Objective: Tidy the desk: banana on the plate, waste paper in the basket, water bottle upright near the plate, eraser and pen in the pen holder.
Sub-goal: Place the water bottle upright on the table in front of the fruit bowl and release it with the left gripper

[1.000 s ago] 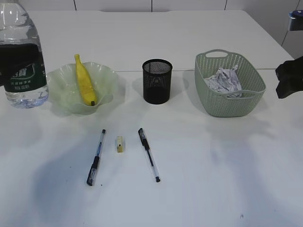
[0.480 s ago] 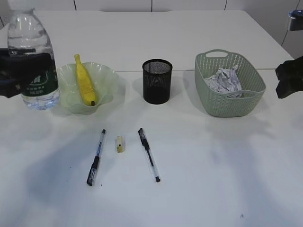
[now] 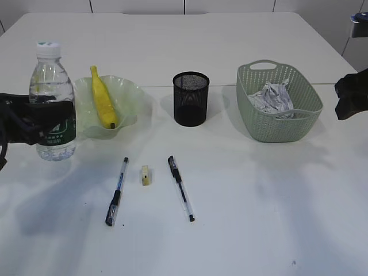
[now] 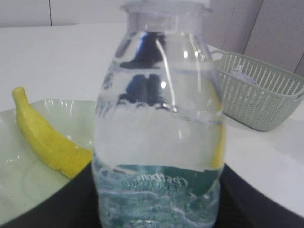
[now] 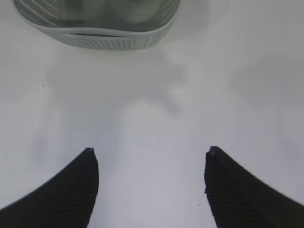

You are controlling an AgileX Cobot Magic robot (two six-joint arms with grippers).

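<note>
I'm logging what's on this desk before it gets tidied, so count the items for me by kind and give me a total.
Pens: 2, one at, one at
Eraser: 1
Water bottle: 1, upright, in the left gripper
Banana: 1, on the plate
Plate: 1
Pen holder: 1
Basket: 1
Waste paper: 1, in the basket
Total: 9

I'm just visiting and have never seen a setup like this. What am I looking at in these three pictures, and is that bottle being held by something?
It is a two-armed robot tidying a white table. One camera watches from the front; one sits on each wrist. The left gripper, a black clamp, holds the water bottle upright beside the green plate with the banana. The left wrist camera sees that bottle close up. The right gripper hangs open and empty near the basket containing crumpled paper. Two pens and an eraser lie before the mesh pen holder.
</note>
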